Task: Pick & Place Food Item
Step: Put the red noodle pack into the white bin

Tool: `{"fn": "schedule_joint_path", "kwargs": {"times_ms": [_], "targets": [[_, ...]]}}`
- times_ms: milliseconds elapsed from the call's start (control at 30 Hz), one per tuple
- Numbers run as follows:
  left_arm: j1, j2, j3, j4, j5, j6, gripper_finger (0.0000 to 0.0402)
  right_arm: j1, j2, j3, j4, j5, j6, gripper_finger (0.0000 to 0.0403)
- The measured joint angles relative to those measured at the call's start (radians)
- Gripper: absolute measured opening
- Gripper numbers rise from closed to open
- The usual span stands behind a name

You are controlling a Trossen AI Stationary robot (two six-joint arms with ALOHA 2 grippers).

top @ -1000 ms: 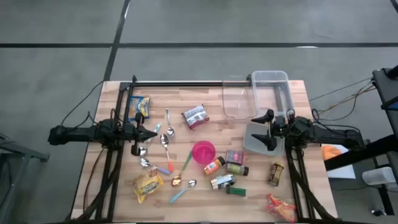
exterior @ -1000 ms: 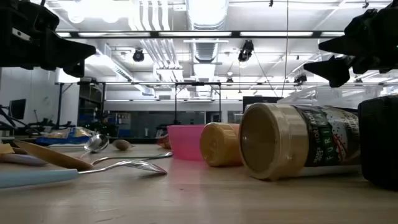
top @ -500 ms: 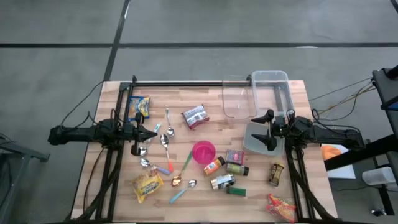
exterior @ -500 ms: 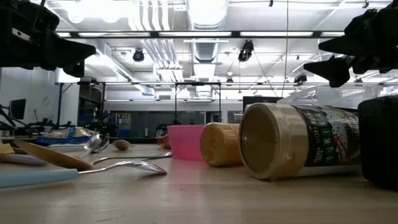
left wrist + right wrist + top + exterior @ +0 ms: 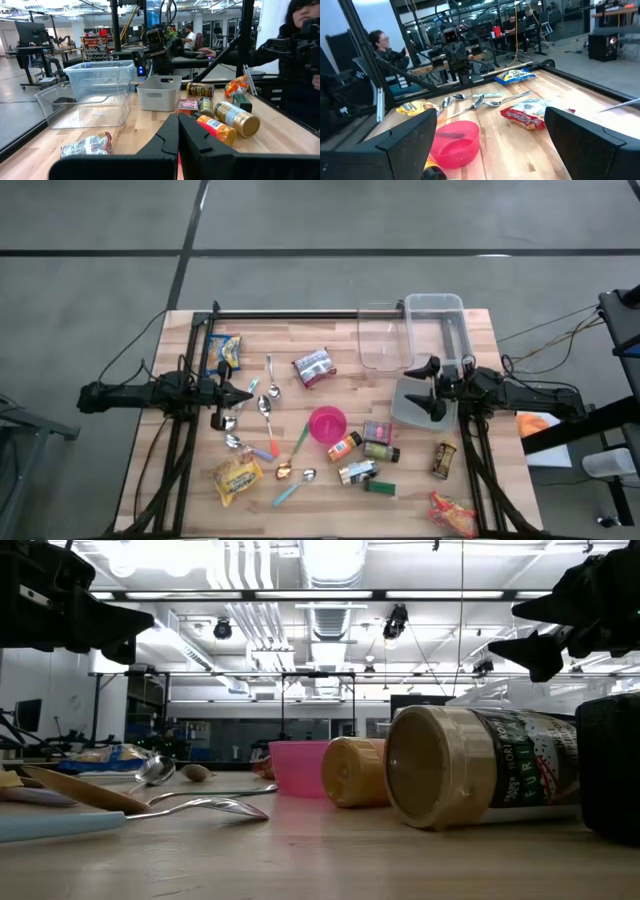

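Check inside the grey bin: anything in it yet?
The grey bin looks empty where visible from above, but the right tool hovers open over it and hides part of the floor. The left wrist view shows its outer wall and the upper inside of the far wall, but not the floor.

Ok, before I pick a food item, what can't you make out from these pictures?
- Small grey bin: high view, right hand hangs over it, contents hidden.
- Lying brown-lidded jar: low view, label partly cut by a dark object at the edge.
- Small green and dark containers: high view, too small to identify.
- Pink plastic bowl: right wrist view, partly behind own finger.
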Motion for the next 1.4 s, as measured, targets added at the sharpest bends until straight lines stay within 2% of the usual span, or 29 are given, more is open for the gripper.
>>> {"fn": "schedule_joint_path", "kwargs": {"times_ms": [133,367,467,600,767,867,1067,1400], "targets": [[0.000,0.000,0.000,0.000,0.000,0.000,0.0000,0.000,0.000,0.000,0.000,0.000,0.112,0.0366],[0.000,0.000,0.000,0.000,0.000,0.000,0.0000,0.000,0.000,0.000,0.016,0.000,0.125,0.0366],[0.000,0.000,0.000,0.000,0.000,0.000,0.0000,0.000,0.000,0.000,0.055,-0.018,0.075,0.0366],[0.000,0.000,0.000,0.000,0.000,0.000,0.0000,0.000,0.007,0.029,0.047,-0.138,-0.056,0.0366],[0.000,0.000,0.000,0.000,0.000,0.000,0.0000,0.000,0.049,0.140,-0.001,-0.088,-0.082,0.0366],[0.000,0.000,0.000,0.000,0.000,0.000,0.0000,0.000,0.101,0.221,-0.059,-0.052,-0.086,0.0366],[0.000,0.000,0.000,0.000,0.000,0.000,0.0000,0.001,0.277,0.368,-0.082,-0.055,-0.126,0.0366],[0.000,0.000,0.000,0.000,0.000,0.000,0.0000,0.015,0.609,0.523,-0.023,-0.064,0.057,0.0366]]}}
